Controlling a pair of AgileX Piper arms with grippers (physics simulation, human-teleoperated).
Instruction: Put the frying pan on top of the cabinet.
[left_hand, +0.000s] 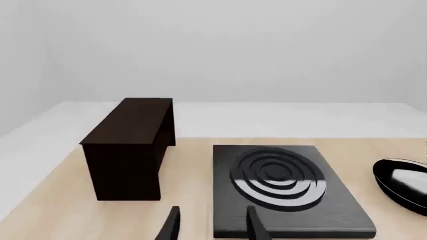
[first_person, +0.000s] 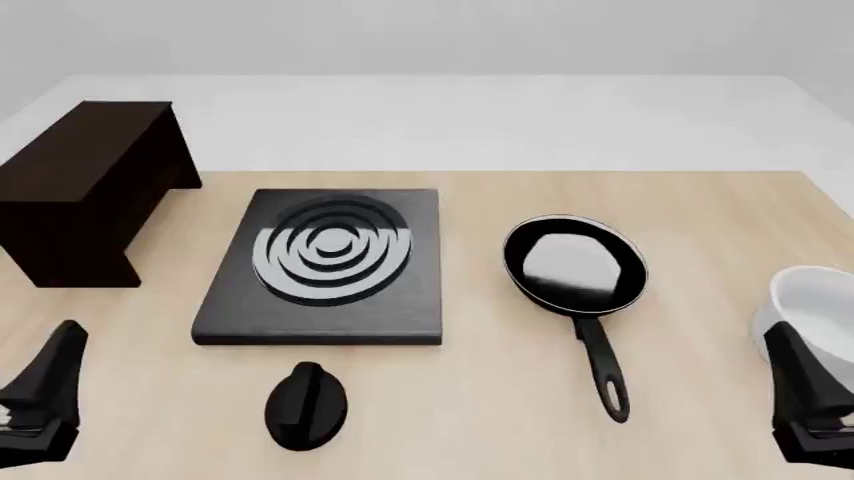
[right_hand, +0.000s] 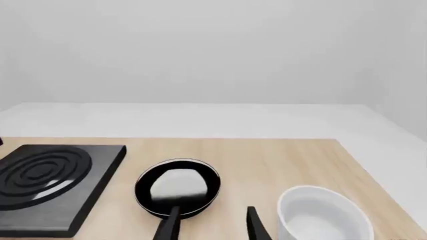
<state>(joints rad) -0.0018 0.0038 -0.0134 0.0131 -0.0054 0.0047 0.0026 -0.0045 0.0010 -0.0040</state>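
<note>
Frying pan (first_person: 575, 263) right of desk centre, handle pointing at the near edge, nearer right tool (first_person: 809, 405); cabinet (first_person: 83, 190) far-left corner; both tools apart, empty.

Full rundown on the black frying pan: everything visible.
The round glossy black frying pan has a shiny, pale-reflecting inside and a long black handle with a hole at its end, pointing toward the arms. It sits upright and empty on the light wooden table, between the flat black stove plate and the white bowl, touching neither; no gripper holds it.
</note>
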